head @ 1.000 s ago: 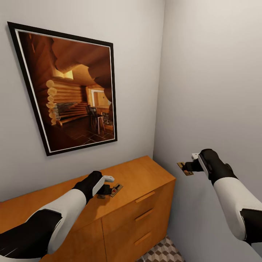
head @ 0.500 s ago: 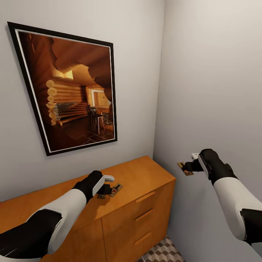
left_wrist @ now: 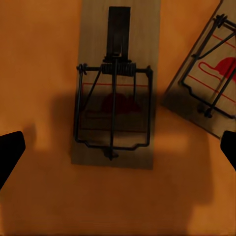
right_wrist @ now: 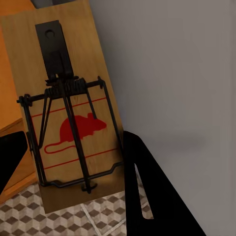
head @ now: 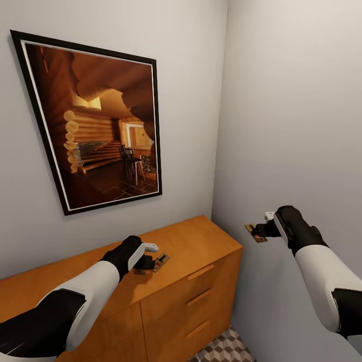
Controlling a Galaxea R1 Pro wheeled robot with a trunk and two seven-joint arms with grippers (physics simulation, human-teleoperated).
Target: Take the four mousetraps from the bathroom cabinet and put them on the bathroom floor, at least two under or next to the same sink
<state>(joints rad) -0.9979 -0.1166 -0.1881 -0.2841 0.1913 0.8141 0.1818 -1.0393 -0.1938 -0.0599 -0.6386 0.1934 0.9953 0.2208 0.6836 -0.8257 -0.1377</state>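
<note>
In the left wrist view a second mousetrap (left_wrist: 211,83) is cut by the picture's edge. In the head view the left gripper (head: 147,262) hides a part of the traps on the cabinet (head: 201,246), and the bathroom floor (head: 226,349) is only a small corner, cut off at the bottom edge.

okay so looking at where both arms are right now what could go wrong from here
1. The right pincer holds a mousetrap by one end in mid-air, beside the cabinet; a slip would drop it.
2. The left pincer is open above two mousetraps lying close together on the cabinet top; closing could nudge the neighbouring trap.
</note>
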